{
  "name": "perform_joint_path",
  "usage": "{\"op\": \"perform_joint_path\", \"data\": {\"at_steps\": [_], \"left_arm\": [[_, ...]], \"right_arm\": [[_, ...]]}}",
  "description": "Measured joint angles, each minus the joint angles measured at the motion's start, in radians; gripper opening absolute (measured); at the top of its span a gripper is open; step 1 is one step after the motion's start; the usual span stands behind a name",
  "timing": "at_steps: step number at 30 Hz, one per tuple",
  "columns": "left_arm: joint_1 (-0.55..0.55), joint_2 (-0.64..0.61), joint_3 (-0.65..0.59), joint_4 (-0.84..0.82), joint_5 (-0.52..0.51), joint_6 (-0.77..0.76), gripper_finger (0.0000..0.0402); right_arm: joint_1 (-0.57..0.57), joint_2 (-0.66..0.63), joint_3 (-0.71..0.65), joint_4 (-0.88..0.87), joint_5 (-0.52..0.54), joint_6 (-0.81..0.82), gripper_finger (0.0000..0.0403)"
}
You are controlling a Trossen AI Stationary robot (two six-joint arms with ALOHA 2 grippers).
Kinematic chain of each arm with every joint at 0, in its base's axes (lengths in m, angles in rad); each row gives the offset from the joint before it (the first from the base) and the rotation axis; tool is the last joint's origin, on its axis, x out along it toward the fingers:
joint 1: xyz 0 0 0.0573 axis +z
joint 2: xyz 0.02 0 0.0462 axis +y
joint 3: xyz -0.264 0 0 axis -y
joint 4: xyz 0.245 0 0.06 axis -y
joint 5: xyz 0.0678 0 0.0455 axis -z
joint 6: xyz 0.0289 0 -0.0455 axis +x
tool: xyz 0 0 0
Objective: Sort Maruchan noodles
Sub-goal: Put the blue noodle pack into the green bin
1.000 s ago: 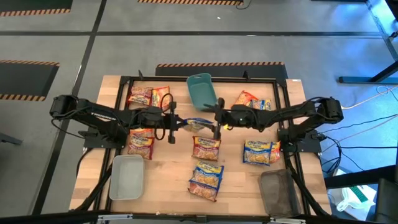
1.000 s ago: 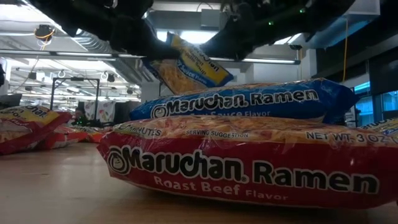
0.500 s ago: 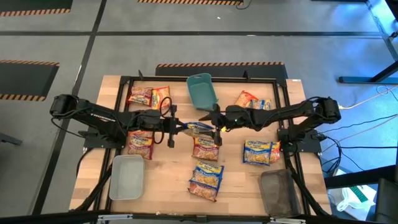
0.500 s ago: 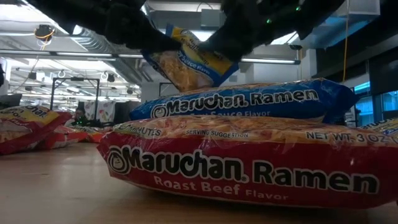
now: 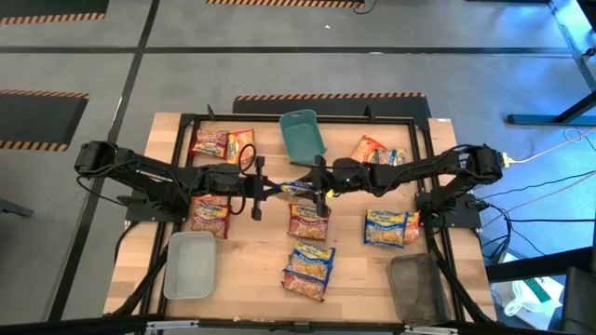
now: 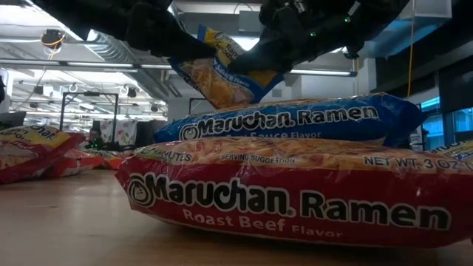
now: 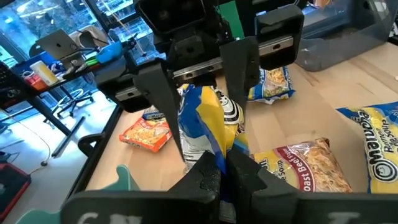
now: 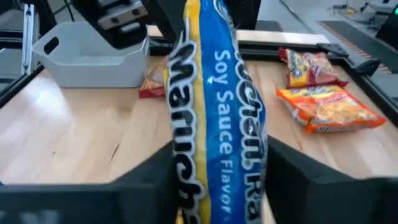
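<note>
- you have the left gripper (image 5: pixel 270 190) clenched on one end of a blue packet (image 5: pixel 298 189), held in the air over the middle of the table (image 5: pixel 251 251).
- your right gripper (image 5: pixel 321 187) sits at the packet's other end with a finger (image 8: pixel 311 180) on each side; the jaws are still closing onto it.
- in the right wrist view the packet (image 8: pixel 214 118) stands on edge, label "soy sauce flavor".
- the other packets lie flat on the table: two (image 5: pixel 223 143) near the far left corner, one (image 5: pixel 211 215) by the left edge, two (image 5: pixel 377 150) near the far right corner, two (image 5: pixel 391 227) by the right edge, one (image 5: pixel 308 221) below the held packet.
- a red packet with a blue one on it (image 5: pixel 308 267) lies near the front edge.
- trays: teal (image 5: pixel 302 135) at the far edge, grey (image 5: pixel 190 264) at the front left corner, dark (image 5: pixel 416 288) at the front right corner.
</note>
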Motion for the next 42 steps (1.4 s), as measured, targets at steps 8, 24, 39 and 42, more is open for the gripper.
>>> {"op": "perform_joint_path", "data": {"at_steps": [8, 24, 39, 42], "left_arm": [[0.0, 0.0, 0.0, -0.003, 0.0, -0.077, 0.0028], [0.004, -0.265, 0.001, -0.367, -0.172, -0.237, 0.0131], [0.004, -0.256, -0.284, 0.066, -0.14, -0.362, 0.0129], [0.005, -0.237, -0.306, 0.106, -0.181, -0.389, 0.0129]], "right_arm": [[0.0, 0.0, 0.0, -0.006, 0.016, -0.037, 0.0081], [-0.005, -0.053, 0.0, -0.04, 0.156, -0.123, 0.0083], [-0.225, -0.078, 0.189, -0.339, 0.253, -0.343, 0.0087], [-0.287, -0.065, 0.249, -0.4, 0.212, -0.411, 0.0086]]}}
